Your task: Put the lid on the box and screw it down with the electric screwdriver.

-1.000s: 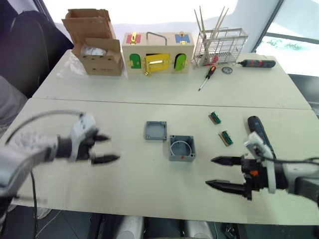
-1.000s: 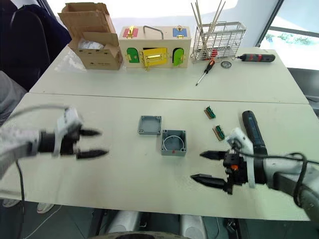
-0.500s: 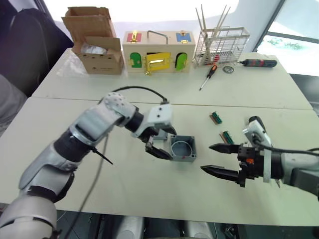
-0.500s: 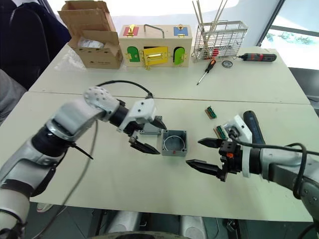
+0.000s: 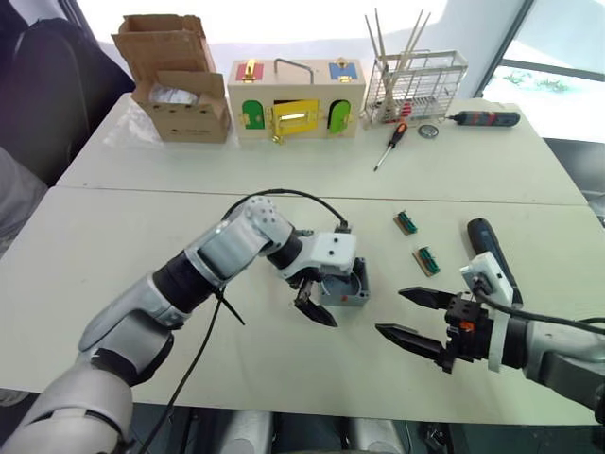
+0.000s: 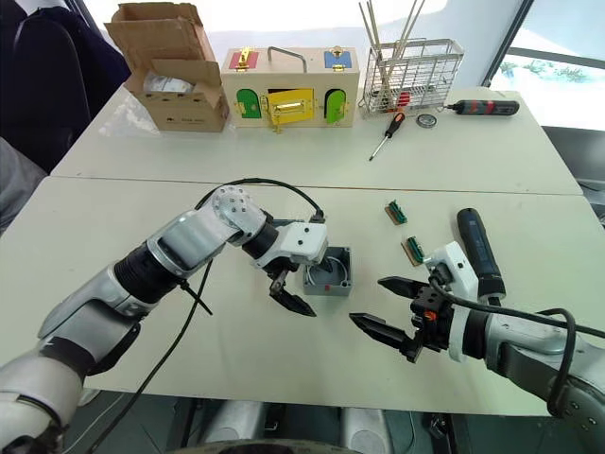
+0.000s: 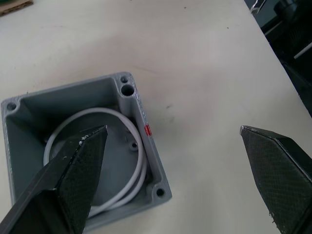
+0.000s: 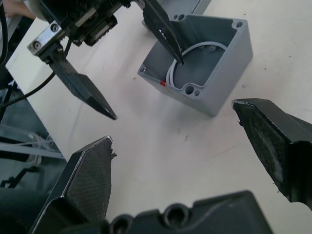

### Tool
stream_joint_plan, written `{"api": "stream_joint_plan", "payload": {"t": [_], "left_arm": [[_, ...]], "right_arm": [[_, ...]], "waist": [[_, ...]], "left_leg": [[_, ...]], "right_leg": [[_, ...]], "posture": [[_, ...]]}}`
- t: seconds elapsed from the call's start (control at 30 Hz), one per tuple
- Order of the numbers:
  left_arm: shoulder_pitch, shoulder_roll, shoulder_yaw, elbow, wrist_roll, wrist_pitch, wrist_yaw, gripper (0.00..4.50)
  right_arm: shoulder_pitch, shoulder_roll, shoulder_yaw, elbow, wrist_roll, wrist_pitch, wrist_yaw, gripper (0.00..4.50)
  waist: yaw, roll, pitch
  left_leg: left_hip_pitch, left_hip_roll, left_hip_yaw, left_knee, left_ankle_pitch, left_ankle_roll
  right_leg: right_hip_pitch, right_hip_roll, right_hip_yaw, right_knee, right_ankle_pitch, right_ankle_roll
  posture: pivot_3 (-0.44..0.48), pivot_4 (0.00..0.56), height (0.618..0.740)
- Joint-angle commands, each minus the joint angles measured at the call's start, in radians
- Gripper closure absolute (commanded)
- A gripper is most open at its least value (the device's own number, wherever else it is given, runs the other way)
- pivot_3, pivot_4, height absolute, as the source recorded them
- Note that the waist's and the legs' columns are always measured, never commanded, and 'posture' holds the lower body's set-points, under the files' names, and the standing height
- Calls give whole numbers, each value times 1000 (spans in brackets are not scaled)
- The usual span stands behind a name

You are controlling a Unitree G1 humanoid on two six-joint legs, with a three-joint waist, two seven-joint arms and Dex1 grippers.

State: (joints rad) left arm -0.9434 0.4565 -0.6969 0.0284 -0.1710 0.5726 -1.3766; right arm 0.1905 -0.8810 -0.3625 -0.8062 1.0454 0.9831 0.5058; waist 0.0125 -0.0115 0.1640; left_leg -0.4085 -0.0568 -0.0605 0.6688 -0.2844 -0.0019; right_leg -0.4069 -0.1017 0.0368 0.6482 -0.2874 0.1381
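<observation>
White counter runs under both of my arms, two tops butted together with a seam across. My left gripper has its jaws spread wide at the box: in the left wrist view one finger dips inside the open box, over the white ring on its floor, and the other finger sits outside the wall that carries the small red mark. I cannot make out the lid; the left gripper's body covers the spot just behind the box. My right gripper hovers near the box on its right, jaws also wide and holding nothing. Just beside and behind that gripper lies the electric screwdriver, flat on the counter. Two small green connector blocks lie between it and the box. Along the far edge I see a cardboard carton, a wooden box with coloured doors, a wire rack, a slim red-and-black hand screwdriver and a black tool with red bands.
</observation>
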Motion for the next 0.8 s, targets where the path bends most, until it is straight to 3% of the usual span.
{"api": "stream_joint_plan", "payload": {"t": [0.03, 0.07, 0.17, 0.4, 0.67, 0.8], "left_arm": [[-12, -27, -14, 28, 37, -32, -10, 38], [-11, -37, -18, 42, 47, -41, -9, 38], [-14, -58, -30, 84, 78, -77, -17, 883], [-14, -69, -20, 124, 112, -117, -45, 4431], [-33, -61, -9, 183, 127, -284, -140, 4431], [-69, -62, -14, 294, 166, -438, -198, 4431]], "right_arm": [[0, 11, -21, -36, 13, -30, -17, 0], [1, 13, -22, -37, 13, -34, -21, 0], [2, 20, -15, -37, 6, -46, -36, 0], [6, 33, -2, -43, 3, -60, -63, 0], [41, 29, 21, -67, -2, -53, -72, 0], [73, 15, 18, -80, -16, -56, -65, 0]], "waist": [[0, 0, 0], [0, 0, 0], [0, 0, 0], [1, 0, 0], [0, 0, 0], [0, 0, 0]], "left_leg": [[0, 0, 0, 0, 0, 0], [0, 0, 0, 0, 0, 0], [0, 0, 0, 0, 0, 0], [0, 0, 0, 0, 0, 0], [0, 0, 0, 0, 0, 0], [0, 0, 0, 0, 0, 0]], "right_leg": [[0, 0, 0, 0, 0, 0], [0, 0, 0, 0, 0, 0], [0, 0, 0, 0, 0, 0], [0, 0, 0, 0, 0, 0], [1, 0, 0, 0, 0, 0], [1, 0, 0, 0, 0, 0]], "posture": [[0, 150, 730], [0, 150, 730], [0, 150, 730], [0, 150, 730], [0, 150, 730], [0, 150, 730]]}}
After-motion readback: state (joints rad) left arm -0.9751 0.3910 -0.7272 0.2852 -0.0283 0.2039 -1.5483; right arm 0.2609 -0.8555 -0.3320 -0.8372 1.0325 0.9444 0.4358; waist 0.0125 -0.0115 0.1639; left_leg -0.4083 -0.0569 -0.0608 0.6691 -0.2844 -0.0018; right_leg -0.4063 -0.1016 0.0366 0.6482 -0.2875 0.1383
